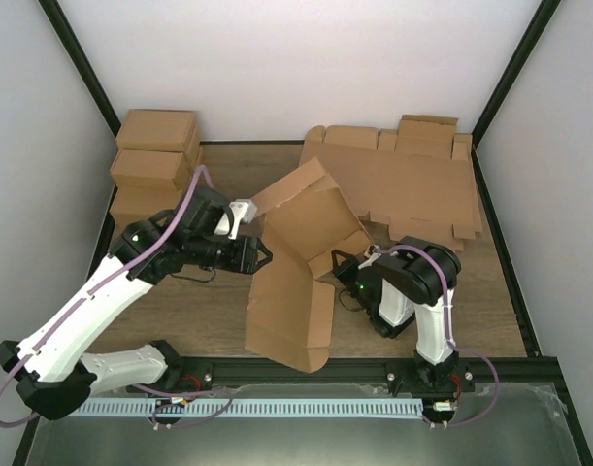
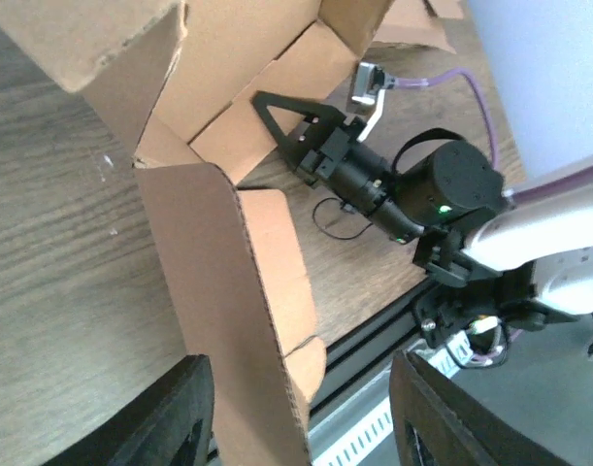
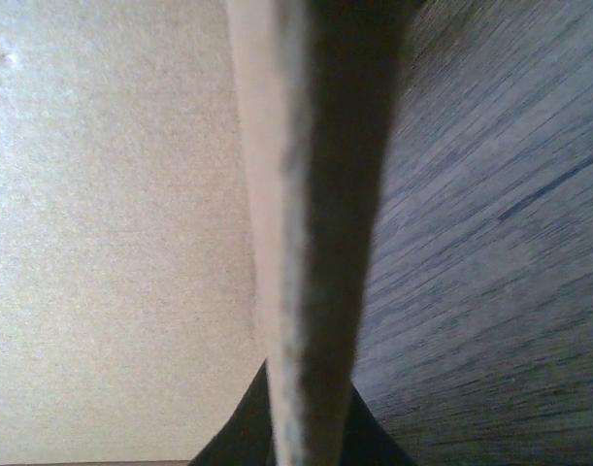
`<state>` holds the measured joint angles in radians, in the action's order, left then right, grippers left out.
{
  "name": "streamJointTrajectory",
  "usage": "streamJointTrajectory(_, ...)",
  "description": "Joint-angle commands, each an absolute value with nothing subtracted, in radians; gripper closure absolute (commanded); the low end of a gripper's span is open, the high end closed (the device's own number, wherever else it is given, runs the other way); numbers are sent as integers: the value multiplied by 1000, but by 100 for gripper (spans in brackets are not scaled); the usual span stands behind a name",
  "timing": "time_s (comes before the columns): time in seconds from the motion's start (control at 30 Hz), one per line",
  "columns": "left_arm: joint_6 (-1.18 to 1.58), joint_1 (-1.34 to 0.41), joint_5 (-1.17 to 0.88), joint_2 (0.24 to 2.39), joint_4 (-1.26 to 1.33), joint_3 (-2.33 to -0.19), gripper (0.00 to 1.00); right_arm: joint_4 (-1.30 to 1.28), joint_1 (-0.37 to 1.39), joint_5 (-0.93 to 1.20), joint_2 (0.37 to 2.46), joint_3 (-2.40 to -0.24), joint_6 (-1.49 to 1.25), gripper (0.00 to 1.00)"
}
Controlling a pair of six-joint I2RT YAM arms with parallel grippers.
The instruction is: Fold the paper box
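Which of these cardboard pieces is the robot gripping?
The half-folded paper box in the middle, panels standing up: the right gripper is pinched shut on its flap. The flat blanks and the stacked boxes behind lie untouched.

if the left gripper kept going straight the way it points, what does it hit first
The box: its folded-up panel stands right ahead of the left gripper, with its edge seemingly between the open jaws. Nothing else comes before it, though exact depth is hard to judge.
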<state>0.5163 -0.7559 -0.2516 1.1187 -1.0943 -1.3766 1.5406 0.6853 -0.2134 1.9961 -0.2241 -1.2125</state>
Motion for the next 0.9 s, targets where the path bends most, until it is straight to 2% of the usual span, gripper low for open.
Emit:
streamJointTrajectory(0.0, 526, -780, -190, 1147, -1157, -1409, 58, 1551, 699, -249, 1991, -239, -1178, 99)
streamJointTrajectory(0.1, 547, -817, -144, 1166, -1176, -1426, 83, 1544, 703, -258, 1993, -241, -1178, 99)
streamJointTrajectory(0.2, 551, -834, -86, 1185, -1204, -1466, 95, 1543, 703, -247, 1994, -241, -1188, 99)
streamJointTrajectory(0.27, 544, -836, -59, 1200, -1219, -1497, 96, 1528, 703, -237, 1988, -241, -1204, 98)
streamJointTrajectory(0.33, 533, -837, -39, 1220, -1233, -1532, 96, 1501, 705, -224, 1978, -240, -1227, 85)
streamJointTrajectory(0.53, 493, -839, 2, 1281, -1268, -1640, 96, 1464, 709, -196, 1928, -203, -1268, 61)
streamJointTrajectory(0.77, 462, -839, 11, 1343, -1290, -1715, 96, 1321, 728, -160, 1812, -172, -1319, 40)
streamJointTrajectory(0.87, 446, -839, 12, 1368, -1309, -1752, 96, 1201, 743, -163, 1726, -161, -1333, 36)
